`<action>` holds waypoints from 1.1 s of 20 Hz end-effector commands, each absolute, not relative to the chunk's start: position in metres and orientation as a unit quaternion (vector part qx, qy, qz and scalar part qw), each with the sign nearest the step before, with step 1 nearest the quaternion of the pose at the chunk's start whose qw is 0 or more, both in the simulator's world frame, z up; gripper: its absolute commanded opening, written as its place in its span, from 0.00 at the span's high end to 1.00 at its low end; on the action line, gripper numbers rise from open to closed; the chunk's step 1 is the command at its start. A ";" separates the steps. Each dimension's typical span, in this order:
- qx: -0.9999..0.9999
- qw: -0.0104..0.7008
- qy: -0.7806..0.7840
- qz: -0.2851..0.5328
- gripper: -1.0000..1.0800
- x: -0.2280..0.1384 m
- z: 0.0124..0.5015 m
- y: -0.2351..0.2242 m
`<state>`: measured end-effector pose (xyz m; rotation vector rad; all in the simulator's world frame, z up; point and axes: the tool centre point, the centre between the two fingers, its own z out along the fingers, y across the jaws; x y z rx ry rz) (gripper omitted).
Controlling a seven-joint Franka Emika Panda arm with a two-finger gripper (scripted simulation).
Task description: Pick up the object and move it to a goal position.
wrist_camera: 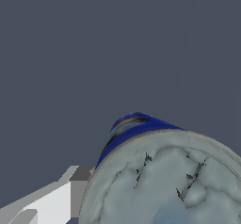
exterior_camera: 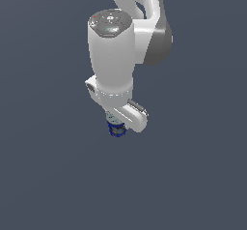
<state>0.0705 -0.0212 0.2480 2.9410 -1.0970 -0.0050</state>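
Filling your wrist view, the small dark-blue can with its pale, cracked-looking bluish-white top (wrist_camera: 164, 185) sits right up against the camera, one grey-and-white finger (wrist_camera: 70, 190) touching its side. From the exterior view you see the white Panda arm (exterior_camera: 113, 55) pointing down over plain grey ground (exterior_camera: 48, 176), and the gripper (exterior_camera: 117, 125) has its jaws spread wide around the can (exterior_camera: 116, 130), which pokes out just beneath the hand.

The can (wrist_camera: 164, 185) fills the near corner of the wrist view, its pale, cracked-looking top facing the camera. A band of dark-blue side with an orange streak shows above the top. One white-and-grey finger (wrist_camera: 52, 199) lies just beside it.
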 end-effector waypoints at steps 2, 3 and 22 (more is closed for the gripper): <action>0.937 0.001 -0.350 0.000 1.00 0.084 0.268 -0.017; 0.937 0.001 -0.350 0.000 1.00 0.088 0.273 -0.016; 0.937 0.000 -0.349 0.000 1.00 0.133 0.328 -0.004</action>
